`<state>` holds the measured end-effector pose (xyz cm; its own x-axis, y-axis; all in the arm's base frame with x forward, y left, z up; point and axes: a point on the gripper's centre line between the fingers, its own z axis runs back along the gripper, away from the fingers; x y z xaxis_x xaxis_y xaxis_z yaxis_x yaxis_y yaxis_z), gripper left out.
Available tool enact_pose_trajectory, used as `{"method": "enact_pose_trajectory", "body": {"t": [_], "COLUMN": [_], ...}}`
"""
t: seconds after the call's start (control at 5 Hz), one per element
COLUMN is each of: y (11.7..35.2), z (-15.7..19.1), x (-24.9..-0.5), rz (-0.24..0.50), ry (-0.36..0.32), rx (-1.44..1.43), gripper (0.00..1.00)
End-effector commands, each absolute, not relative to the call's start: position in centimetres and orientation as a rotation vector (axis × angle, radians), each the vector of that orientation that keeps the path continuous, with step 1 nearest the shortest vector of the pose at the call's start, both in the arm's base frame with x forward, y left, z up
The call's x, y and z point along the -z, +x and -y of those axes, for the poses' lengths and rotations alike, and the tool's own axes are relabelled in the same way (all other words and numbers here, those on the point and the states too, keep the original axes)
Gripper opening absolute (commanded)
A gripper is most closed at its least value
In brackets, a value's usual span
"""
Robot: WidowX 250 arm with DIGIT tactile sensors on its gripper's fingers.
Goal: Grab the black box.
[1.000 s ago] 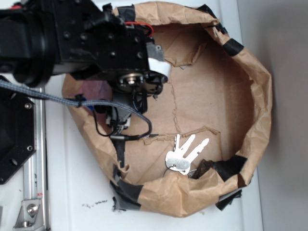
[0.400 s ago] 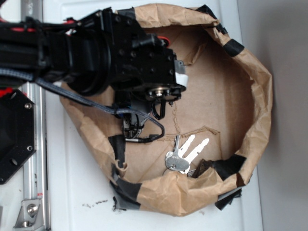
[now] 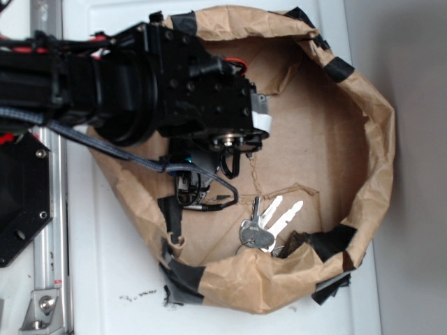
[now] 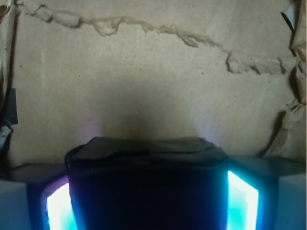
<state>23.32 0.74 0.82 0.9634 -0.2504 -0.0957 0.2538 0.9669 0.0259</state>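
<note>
Closest in the wrist view: a small flat black box point(image 4: 146, 187) with a soft leather-like top, sitting right between two glowing blue-white fingers point(image 4: 242, 199). Looks clamped on both sides by the end effector point(image 4: 146, 211), probably so it cannot slip out. Beyond the box, bare brown paper floor with a torn, wavy seam across it.

From the outside view, box hidden under the big black robot arm point(image 3: 126, 91), so hard to tell whether lifted or touching the floor. End effector point(image 3: 237, 143) pointing down into a crumpled brown paper nest point(image 3: 377, 132) held in shape with black tape strips point(image 3: 339, 68). A bunch of silver keys point(image 3: 269, 223) near the lower wall, well apart from the box. Farthest out, white worktop point(image 3: 112, 279) and a black hexagonal plate with screws point(image 3: 21, 202).
</note>
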Motion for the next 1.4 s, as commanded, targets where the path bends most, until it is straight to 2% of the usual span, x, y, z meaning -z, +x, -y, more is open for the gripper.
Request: {"method": "enact_pose_trajectory", "body": {"t": [0.0,0.2,0.4,0.6,0.8,1.0,1.2], "y": [24.5,26.6,27.1,27.2,26.1,25.5,25.1], "z": [-1.6,-0.3,0.5,1.2,2.0,2.4,1.5], "x": [-3.9,-9.0,-14.0,-16.3,-16.1,-16.2,-17.1], "rz": [-0.016,0.087,0.079,-0.009,-0.096,-0.122,-0.040], "ry": [0.055,0.062,0.020,-0.041,0.008,-0.005,0.035], "rx": [0.212,0.223,0.154,0.115,0.139,0.145,0.126], "gripper": [0.00,0.00,0.00,0.00,0.00,0.00,0.00]}}
